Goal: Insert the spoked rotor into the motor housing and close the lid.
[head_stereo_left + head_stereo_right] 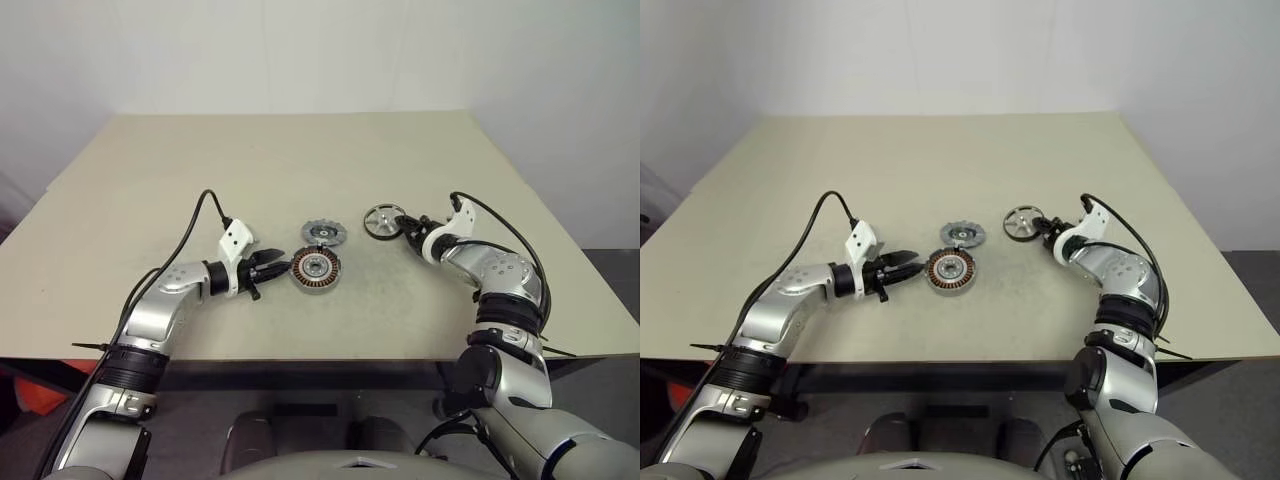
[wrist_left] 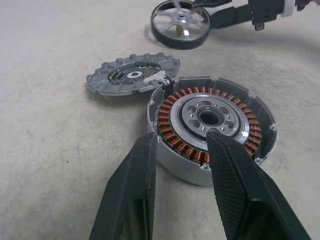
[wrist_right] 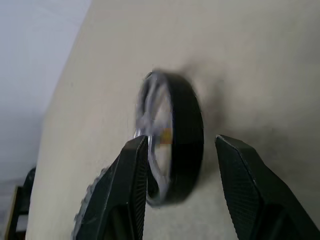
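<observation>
The spoked rotor (image 1: 381, 221) lies flat on the tabletop (image 1: 300, 160), a bit right of the middle. It is a dark wheel w/ thin spokes and a pale hub. The right gripper (image 1: 408, 229) is just beside it on its right side. In the right wrist view its 2 jaws stand open w/ the rotor (image 3: 172, 137) in front of the gap, but they are not closed on it; I can't tell if they touch it.

The motor housing (image 1: 315, 268) sits near the middle of the tabletop, open side up, w/ coppery coils round a silver hub. The left gripper (image 1: 274, 264) is at its left edge. In the left wrist view its 2 black fingers (image 2: 132, 195) stand apart right at the housing's near wall (image 2: 210, 127), 1 on each side of that edge. I can't tell if they press on it.

The lid (image 1: 323, 233), a flat grey disc w/ a notched edge, lies just behind the housing and touches or slightly overlaps its rim. It is left of the rotor, w/ a gap between the 2.
</observation>
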Available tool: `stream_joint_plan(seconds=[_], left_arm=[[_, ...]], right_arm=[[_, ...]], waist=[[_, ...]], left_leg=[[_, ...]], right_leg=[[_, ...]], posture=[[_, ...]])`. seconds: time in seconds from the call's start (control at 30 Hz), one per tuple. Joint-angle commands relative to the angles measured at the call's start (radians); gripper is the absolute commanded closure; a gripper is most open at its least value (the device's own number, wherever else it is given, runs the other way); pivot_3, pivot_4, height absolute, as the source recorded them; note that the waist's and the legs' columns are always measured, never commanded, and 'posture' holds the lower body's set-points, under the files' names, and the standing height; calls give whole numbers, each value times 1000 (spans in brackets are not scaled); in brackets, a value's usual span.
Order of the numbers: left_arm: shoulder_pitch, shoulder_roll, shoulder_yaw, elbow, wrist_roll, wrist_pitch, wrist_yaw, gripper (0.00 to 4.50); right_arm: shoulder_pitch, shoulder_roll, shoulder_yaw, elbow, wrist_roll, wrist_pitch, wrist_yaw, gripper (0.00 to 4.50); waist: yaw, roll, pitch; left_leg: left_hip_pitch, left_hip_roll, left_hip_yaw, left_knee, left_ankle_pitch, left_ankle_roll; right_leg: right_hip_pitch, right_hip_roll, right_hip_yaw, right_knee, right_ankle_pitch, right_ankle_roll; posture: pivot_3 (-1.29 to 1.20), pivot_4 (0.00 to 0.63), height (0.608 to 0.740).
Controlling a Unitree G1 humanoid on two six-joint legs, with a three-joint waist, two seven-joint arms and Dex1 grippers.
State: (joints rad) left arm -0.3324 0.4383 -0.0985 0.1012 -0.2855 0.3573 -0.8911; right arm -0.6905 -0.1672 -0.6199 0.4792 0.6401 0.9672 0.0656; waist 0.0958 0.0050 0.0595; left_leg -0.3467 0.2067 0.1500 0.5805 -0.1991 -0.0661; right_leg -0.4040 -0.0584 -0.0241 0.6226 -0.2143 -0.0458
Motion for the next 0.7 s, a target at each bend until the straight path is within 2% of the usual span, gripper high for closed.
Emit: stream_joint_plan(seconds=[0.03, 0.17, 0.37, 0.53, 0.7], left_arm=[[-6, 15, 11, -40, 1, -9, 1, 2843], [-9, 17, 10, -36, 3, -12, 3, 2843], [-14, 19, 10, -27, 7, -14, 4, 2843], [-13, 20, 11, -24, 9, -16, 2, 2843], [-14, 18, 15, -22, 5, -14, 0, 2843]], right_arm=[[-6, 4, 16, -19, 30, -1, 20, 2365], [-7, 13, 31, -16, 22, -8, 20, 2365], [-20, 8, 18, 25, 14, -56, -15, 3766], [-23, 11, 9, -32, 88, -13, -10, 3977], [-17, 44, -8, -181, 241, 162, -24, 3977]], waist=[[0, 0, 0], [0, 0, 0], [0, 0, 0], [3, 0, 0], [0, 0, 0]], left_leg=[[0, 0, 0, 0, 0, 0], [0, 0, 0, 0, 0, 0], [1, 0, 0, 0, 0, 0], [2, 0, 0, 0, 1, -2], [0, 0, 0, -1, 1, -2]], right_leg=[[0, 0, 0, 0, 0, 0], [0, 0, 0, 0, 0, 0], [1, 0, 0, 0, 0, 0], [2, -1, 0, 0, 0, 0], [-1, 0, 0, 0, 0, 0]], posture=[[0, 0, 740], [0, 0, 740], [0, 0, 740], [0, 0, 740], [0, 0, 740]])
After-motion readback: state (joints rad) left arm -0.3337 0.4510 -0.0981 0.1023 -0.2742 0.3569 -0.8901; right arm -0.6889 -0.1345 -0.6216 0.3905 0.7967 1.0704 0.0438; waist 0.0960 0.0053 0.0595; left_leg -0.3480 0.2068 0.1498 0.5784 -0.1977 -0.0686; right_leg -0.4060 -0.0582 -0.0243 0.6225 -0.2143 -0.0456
